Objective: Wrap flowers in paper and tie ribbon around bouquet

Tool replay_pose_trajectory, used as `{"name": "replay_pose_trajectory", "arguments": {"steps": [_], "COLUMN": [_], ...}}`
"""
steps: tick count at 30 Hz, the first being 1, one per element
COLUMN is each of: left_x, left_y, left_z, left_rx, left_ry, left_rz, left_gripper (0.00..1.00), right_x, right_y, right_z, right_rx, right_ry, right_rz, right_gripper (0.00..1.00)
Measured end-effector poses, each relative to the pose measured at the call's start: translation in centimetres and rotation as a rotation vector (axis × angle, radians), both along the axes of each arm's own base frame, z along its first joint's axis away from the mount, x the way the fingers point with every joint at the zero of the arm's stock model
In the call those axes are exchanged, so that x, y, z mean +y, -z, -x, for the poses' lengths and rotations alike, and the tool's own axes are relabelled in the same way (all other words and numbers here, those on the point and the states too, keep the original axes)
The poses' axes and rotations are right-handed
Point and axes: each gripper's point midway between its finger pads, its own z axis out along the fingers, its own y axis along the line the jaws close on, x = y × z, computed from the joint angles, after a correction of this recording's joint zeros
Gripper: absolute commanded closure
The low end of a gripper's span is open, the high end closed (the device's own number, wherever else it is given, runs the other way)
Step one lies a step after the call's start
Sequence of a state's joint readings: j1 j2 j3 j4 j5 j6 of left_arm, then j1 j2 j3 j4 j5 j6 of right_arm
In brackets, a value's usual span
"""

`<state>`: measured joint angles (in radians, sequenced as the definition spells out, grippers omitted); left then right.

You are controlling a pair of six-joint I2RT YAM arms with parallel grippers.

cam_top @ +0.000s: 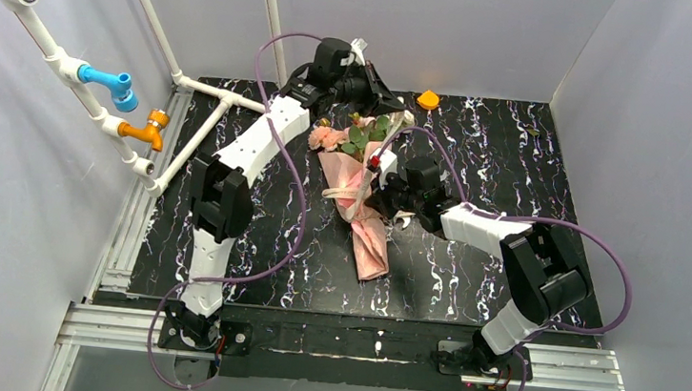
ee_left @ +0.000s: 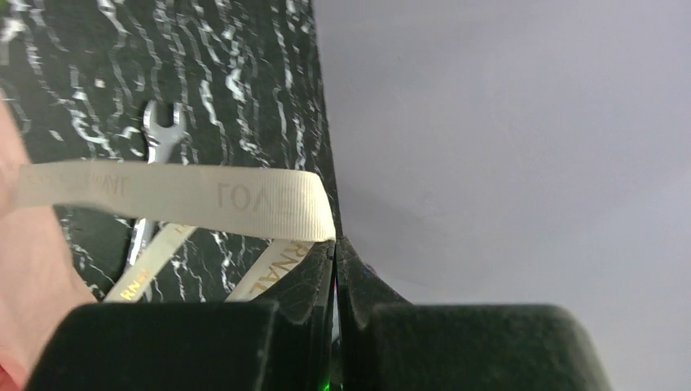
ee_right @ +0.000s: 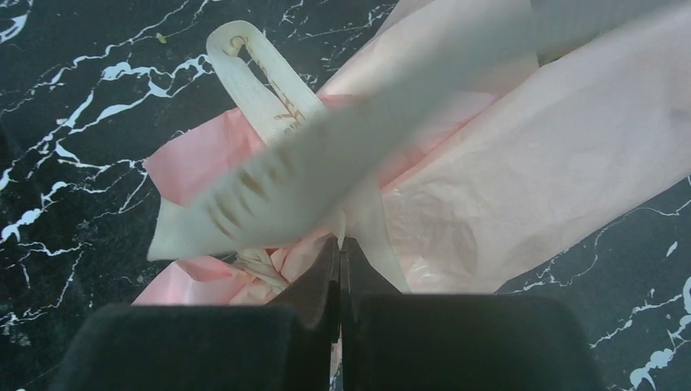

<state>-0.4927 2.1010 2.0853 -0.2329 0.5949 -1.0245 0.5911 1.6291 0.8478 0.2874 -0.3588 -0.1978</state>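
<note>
top external view has the bouquet (cam_top: 358,197) lying on the black marbled surface (cam_top: 488,267) between the two arms, flowers (cam_top: 348,136) pointing to the far side and the paper (cam_top: 371,246) tail toward the near edge. the ribbon (ee_left: 204,195) crosses its waist. the left end effector (ee_left: 336,244), out by the far edge, is pressed together on one length of ribbon, which runs down from its tips back toward the bundle. a steel spanner (ee_left: 159,134) lies on the surface beneath. the right end effector (ee_right: 340,244) sits just over the cone's middle, its tips pinching another strand, and a loose loop lies on the surface beyond the paper. i'd say this is the tying step. to do it well, the two pulls should go opposite ways, low and gentle, so the band cinches at the waist rather than sliding toward the blooms or dragging the light bundle sideways. too hard a pull and the thin paper may crumple or tear. whether a knot has formed, i cannot tell.
</note>
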Motion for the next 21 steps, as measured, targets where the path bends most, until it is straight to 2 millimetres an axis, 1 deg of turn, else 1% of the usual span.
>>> {"name": "replay_pose_trajectory", "arguments": {"steps": [5, 6, 7, 8, 10, 13, 14, 18, 21], "left_x": [0.0, 0.0, -0.1, -0.2, -0.2, 0.4, 0.9, 2.6, 4.6], "left_y": [4.8, 5.9, 6.7, 7.6, 9.5, 11.4, 11.9, 13.2, 13.9], "left_z": [-3.1, -3.7, -4.1, -4.5, -4.7, -4.8, -4.8, -5.0, -5.2], "left_rx": [0.063, 0.079, 0.090, 0.103, 0.138, 0.166, 0.174, 0.174, 0.165], "left_ry": [-0.107, -0.123, -0.132, -0.139, -0.142, -0.151, -0.158, -0.183, -0.203], "left_rz": [-0.076, -0.090, -0.100, -0.109, -0.137, -0.193, -0.218, -0.295, -0.361], "left_gripper": [1.00, 0.97, 0.84, 0.76, 0.65, 0.55, 0.54, 0.53, 0.47], "right_x": [0.5, 0.6, 0.8, 1.0, 1.3, 1.5, 1.5, 1.2, 0.5], "right_y": [-1.0, -1.3, -1.6, -1.8, -1.9, -1.7, -1.7, -1.7, -2.2], "right_z": [0.6, 0.9, 1.2, 1.4, 1.7, 2.1, 2.2, 2.3, 2.5], "right_rx": [-0.011, -0.018, -0.023, -0.029, -0.032, -0.030, -0.030, -0.033, -0.041], "right_ry": [-0.012, -0.019, -0.025, -0.032, -0.040, -0.042, -0.041, -0.022, 0.002], "right_rz": [-0.019, -0.025, -0.029, -0.033, -0.034, -0.022, -0.018, -0.001, 0.010], "right_gripper": [0.99, 0.99, 0.99, 0.99, 0.99, 0.99, 0.99, 0.99, 0.99]}}
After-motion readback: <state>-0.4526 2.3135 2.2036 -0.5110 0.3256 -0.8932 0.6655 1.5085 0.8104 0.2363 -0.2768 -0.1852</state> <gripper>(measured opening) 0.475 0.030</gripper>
